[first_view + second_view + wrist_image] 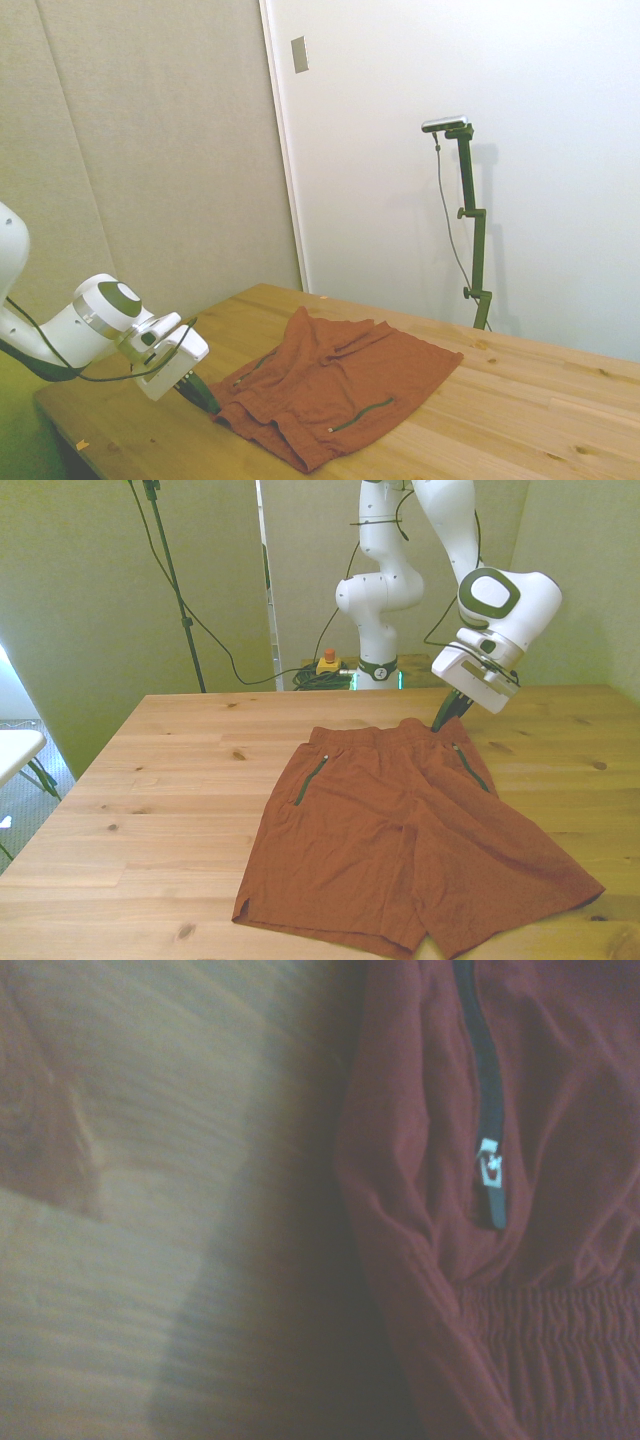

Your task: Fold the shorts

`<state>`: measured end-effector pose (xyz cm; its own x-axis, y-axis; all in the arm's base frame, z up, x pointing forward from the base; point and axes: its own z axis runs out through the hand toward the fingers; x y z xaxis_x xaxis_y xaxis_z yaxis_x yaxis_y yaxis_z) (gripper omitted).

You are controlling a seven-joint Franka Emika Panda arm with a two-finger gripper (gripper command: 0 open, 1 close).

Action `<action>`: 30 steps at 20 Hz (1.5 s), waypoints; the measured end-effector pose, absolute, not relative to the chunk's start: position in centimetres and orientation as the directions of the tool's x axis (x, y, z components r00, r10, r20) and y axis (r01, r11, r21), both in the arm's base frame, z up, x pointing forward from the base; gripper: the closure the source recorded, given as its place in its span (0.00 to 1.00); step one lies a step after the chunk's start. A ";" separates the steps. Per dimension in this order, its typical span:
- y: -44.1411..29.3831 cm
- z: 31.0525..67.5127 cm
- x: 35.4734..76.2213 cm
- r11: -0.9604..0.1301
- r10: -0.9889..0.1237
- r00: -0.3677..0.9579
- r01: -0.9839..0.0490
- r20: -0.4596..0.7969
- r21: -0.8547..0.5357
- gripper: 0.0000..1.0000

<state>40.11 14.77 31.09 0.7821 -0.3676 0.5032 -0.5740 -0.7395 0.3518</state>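
Observation:
The rust-orange shorts (pixel 400 830) lie spread flat on the wooden table (pixel 170 780), waistband toward the far edge and leg openings toward the near edge. Two dark-green zipper lines show, one (pixel 312 778) toward the front view's left and one (pixel 470 770) toward its right. My gripper (pixel 443 718) is shut on the waistband corner at the front view's right, low over the table. In the side view the shorts (pixel 340 385) look bunched, with the gripper (pixel 205 400) at their left tip. The wrist view shows shorts cloth (pixel 420 1190), a zipper (pixel 487 1090) and the gathered waistband (pixel 550 1330).
A yellow box with a red button (pixel 327 662) sits on a stand beyond the table's far edge, among cables. Something white (pixel 15 748) stands off the table at the front view's left. Bare wood (pixel 520 420) surrounds the shorts.

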 end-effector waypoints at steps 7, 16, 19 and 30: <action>9.8 36.1 41.9 -0.734 -0.515 0.714 -0.654 0.475 0.186 1.00; 2.5 44.9 43.2 -0.685 -0.638 0.620 -0.728 0.457 0.031 1.00; -1.7 46.3 42.9 -0.651 -0.683 0.585 -0.759 0.437 -0.001 1.00; -12.2 42.8 39.0 -0.559 -0.764 0.510 -0.829 0.396 -0.012 1.00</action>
